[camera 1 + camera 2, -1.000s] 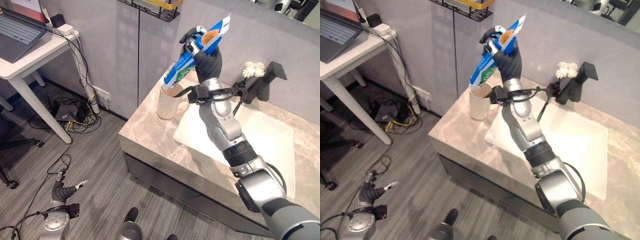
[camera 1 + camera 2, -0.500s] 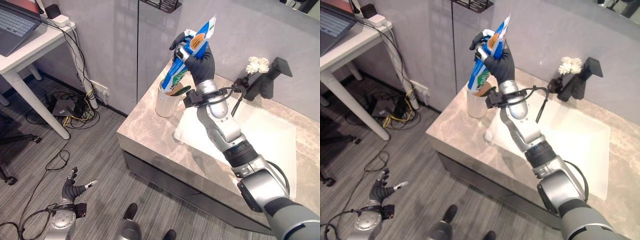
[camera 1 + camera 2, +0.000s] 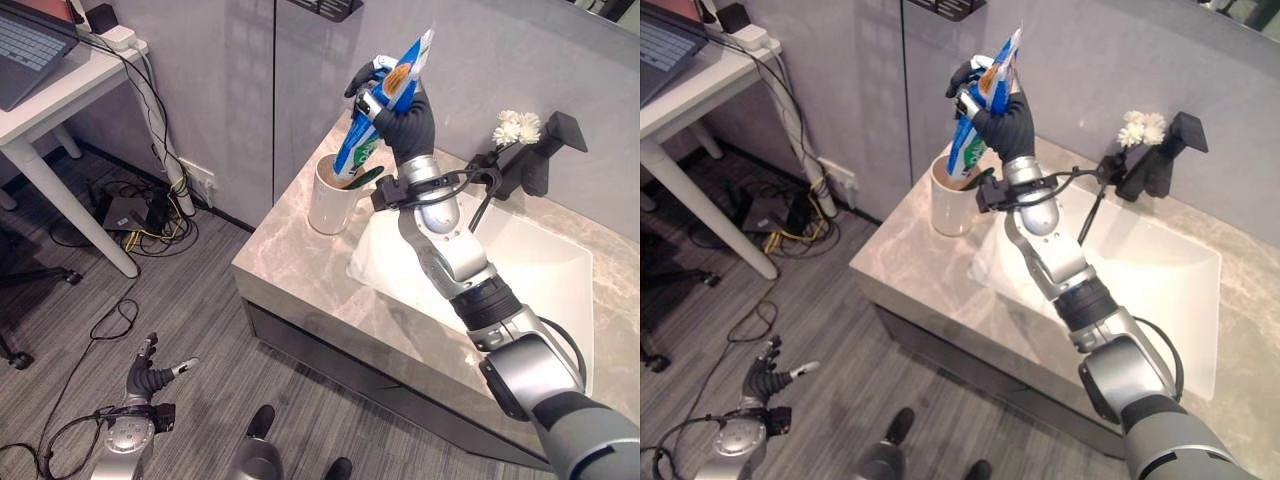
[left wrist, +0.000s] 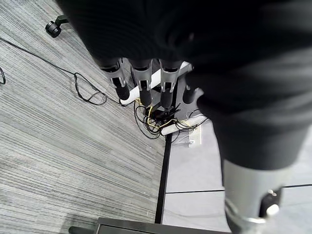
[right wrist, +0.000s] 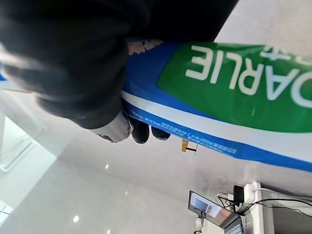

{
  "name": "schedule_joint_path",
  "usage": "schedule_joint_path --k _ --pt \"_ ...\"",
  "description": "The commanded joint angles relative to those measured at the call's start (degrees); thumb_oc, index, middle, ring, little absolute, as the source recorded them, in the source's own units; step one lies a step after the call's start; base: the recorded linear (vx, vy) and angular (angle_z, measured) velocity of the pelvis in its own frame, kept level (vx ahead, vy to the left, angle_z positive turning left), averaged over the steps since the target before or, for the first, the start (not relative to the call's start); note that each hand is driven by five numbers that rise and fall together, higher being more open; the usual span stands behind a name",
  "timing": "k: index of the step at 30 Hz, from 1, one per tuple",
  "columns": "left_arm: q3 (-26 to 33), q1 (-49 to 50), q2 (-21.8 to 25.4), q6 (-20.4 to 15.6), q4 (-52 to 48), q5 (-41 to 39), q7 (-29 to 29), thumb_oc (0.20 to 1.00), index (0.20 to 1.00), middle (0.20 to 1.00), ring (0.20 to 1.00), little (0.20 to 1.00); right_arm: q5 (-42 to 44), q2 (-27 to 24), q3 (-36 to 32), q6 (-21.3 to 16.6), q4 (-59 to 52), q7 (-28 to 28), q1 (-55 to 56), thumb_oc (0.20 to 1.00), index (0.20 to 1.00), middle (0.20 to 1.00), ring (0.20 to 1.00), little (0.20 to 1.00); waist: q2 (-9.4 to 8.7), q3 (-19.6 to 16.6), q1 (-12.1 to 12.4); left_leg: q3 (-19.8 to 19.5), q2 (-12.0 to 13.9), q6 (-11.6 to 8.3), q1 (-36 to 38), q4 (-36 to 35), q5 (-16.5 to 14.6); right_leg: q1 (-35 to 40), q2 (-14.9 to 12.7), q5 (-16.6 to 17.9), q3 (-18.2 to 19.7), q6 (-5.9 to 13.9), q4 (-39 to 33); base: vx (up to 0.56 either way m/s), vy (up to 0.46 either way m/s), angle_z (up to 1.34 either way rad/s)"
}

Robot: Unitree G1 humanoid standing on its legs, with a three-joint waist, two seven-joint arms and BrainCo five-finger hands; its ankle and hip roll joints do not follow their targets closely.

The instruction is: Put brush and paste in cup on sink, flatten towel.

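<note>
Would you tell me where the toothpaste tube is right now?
The toothpaste tube is gripped in the right hand, its lower end dipping into the cup at the counter's left corner, beside the sink.

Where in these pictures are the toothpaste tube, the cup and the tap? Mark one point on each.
toothpaste tube [image 3: 385,92]: left eye view, on the blue middle of the tube.
cup [image 3: 327,207]: left eye view, on its white outer wall.
tap [image 3: 540,158]: left eye view, on its black body.
</note>
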Motion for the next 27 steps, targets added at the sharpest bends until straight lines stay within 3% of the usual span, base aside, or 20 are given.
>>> schedule_joint_path --k 1,16,17,18,19,27 --pt "-2.15 -1.4 3.17 -1.22 1.01 0.63 1.35 1.0 1.0 1.0 1.0 1.0 -2.27 -4.06 0.68 -1.84 -2.4 -0.62 -4.98 0.2 0.2 0.2 0.2 0.2 -1.06 -1.56 0.79 -0.14 -1.28 2.11 -2.51 0.19 0.99 2.97 -5.31 6.02 -1.11 4.02 0.06 0.03 -0.014 0.01" --pt "-3.25 -2.15 3.28 -0.63 1.9 1.86 1.21 1.0 1.0 1.0 1.0 1.0 -2.93 -3.49 3.21 -1.06 -2.67 0.66 -3.67 0.2 0.2 0.2 0.2 0.2 -3.25 -0.64 0.98 -0.62 -1.3 2.16 -2.99 0.19 0.78 2.68 -5.01 6.45 -1.42 4.03 0.06 0.0 0.0 0.0" --pt "-3.24 -2.12 3.3 -0.59 1.94 1.89 1.17 1.0 1.0 1.0 1.0 1.0 -2.82 -3.53 3.42 -0.97 -2.52 0.92 -3.75 0.26 0.26 0.26 0.26 0.26 -3.31 -0.65 0.98 -0.62 -1.27 2.17 -3.02 0.19 0.77 2.67 -5.02 6.42 -1.41 4.01 0.06 0.0 0.0 0.0" --pt "-3.19 -2.04 3.34 -0.64 1.79 1.88 1.24 1.0 1.0 1.0 1.0 1.0 -3.22 -3.74 3.7 -0.78 -2.33 0.89 -3.86 0.583 0.583 0.583 0.583 0.583 -3.4 -0.6 0.97 -0.58 -1.22 2.19 -3.02 0.19 0.75 2.68 -5.02 6.42 -1.4 4.03 0.06 0.0 0.0 0.0" --pt "-3.19 -2.07 3.36 -0.67 1.89 1.95 1.26 1.0 1.0 1.0 1.0 1.0 -3.58 -4.05 4.0 -0.65 -2.39 0.77 -4.14 1.0 1.0 1.0 1.0 1.0 -3.45 -0.61 0.94 -0.54 -1.2 2.2 -3.02 0.19 0.72 2.62 -4.98 6.43 -1.3 4.02 0.06 0.0 0.0 0.0" --pt "-3.68 -2.03 3.01 -0.55 2.05 2.01 1.42 1.0 1.0 1.0 1.0 1.0 -5.56 -4.09 4.5 -0.29 -2.22 -0.03 -4.7 1.0 1.0 1.0 1.0 1.0 -3.44 -0.82 0.52 -0.34 -1.08 2.24 -2.78 0.19 0.62 2.54 -4.86 6.4 -1.08 3.95 0.06 0.0 0.0 0.0"
